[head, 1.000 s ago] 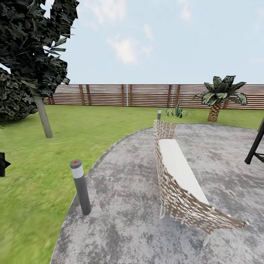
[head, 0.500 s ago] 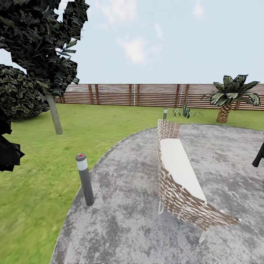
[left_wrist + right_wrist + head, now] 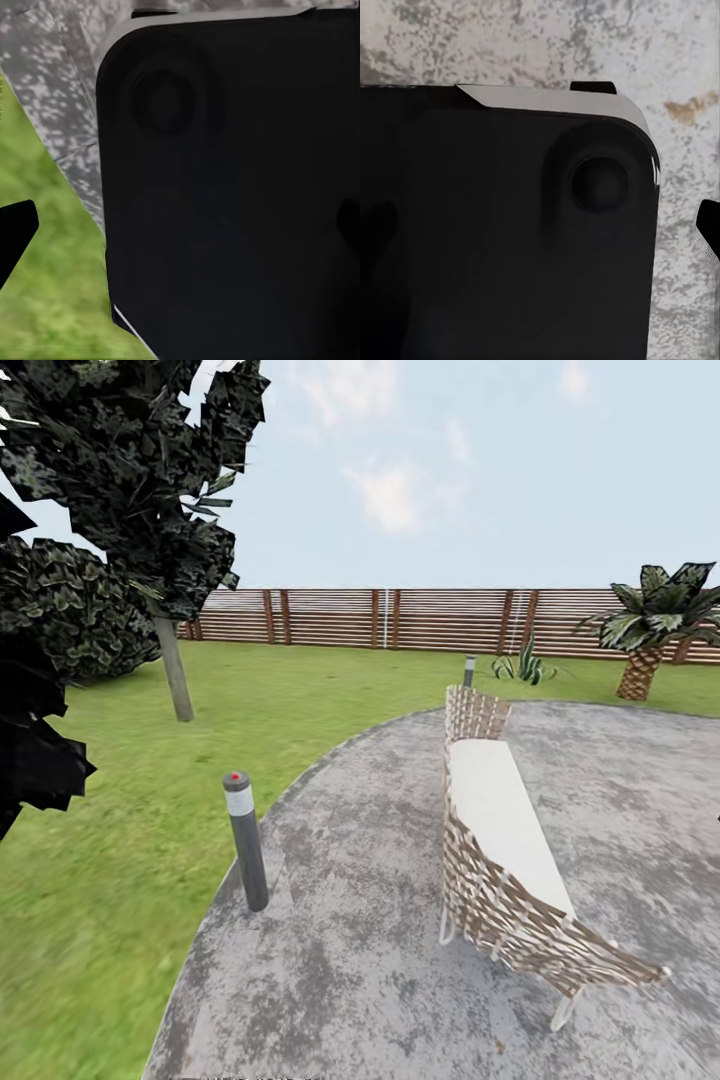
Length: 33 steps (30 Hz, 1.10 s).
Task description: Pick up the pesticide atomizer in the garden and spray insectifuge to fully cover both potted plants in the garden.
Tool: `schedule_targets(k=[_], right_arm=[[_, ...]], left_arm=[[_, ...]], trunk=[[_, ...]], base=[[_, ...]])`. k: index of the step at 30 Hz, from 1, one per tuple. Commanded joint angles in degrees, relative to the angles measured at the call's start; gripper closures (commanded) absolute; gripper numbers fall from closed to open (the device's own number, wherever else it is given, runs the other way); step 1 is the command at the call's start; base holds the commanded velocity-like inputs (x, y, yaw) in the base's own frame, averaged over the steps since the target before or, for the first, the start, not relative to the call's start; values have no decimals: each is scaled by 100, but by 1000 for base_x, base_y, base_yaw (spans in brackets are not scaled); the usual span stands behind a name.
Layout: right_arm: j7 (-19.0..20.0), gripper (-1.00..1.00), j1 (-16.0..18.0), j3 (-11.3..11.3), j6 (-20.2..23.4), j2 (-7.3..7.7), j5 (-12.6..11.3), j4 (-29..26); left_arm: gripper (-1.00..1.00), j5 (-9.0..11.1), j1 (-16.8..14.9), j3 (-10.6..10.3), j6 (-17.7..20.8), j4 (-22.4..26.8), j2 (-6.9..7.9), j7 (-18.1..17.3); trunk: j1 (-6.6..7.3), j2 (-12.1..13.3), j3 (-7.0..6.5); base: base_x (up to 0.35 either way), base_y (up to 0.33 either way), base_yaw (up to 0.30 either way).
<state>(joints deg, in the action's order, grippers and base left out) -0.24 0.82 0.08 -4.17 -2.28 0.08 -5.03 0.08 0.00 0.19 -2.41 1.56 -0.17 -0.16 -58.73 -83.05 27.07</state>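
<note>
Head view has shifted: the bench (image 3: 505, 850), the short post (image 3: 245, 840) and the fence (image 3: 400, 618) all sit further right than a second ago, so the robot is turning left, searching. No spray bottle or potted plants are visible yet. Wrist views show dark housing; I cannot tell either end effector's opening.

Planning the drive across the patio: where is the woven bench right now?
In the head view, the woven bench stands right of centre on the grey paved patio, with the near bollard light to its left.
</note>
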Motion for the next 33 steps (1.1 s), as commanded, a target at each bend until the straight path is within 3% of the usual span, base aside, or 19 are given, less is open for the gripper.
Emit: schedule_targets(k=[1, 10, 14, 23, 24, 33], right_arm=[[-2, -100, 2, 0, -20, 0, 1, 3], [-10, -100, 1, -1, -30, 36, 1, -3], [-11, -100, 1, -14, -26, 184, -4, -207], [-11, -100, 5, -26, -24, 211, -8, -348], [-11, -100, 5, -26, -25, 211, -8, -364], [-11, -100, 5, -26, -29, 211, -8, -367]], left_arm=[[-100, 1, 0, 1, -75, 3, -1, -2], [-100, 8, -14, 2, -255, 173, -1, -2], [-100, -37, -52, -5, -272, 840, 4, -16], [-100, -61, -138, -41, -301, 1784, -29, -56], [-100, -61, -299, -47, -303, 2153, -95, -66], [-100, -61, -759, -45, -304, 2244, -118, -69]], trunk=[[0, -3, 5], [0, -3, 5], [0, -3, 5], [0, -3, 5], [0, -3, 5], [0, -3, 5]], base=[[-1, -2, 270], [0, 0, 274], [0, 0, 275], [0, 0, 275], [0, 0, 274], [0, 0, 274]])
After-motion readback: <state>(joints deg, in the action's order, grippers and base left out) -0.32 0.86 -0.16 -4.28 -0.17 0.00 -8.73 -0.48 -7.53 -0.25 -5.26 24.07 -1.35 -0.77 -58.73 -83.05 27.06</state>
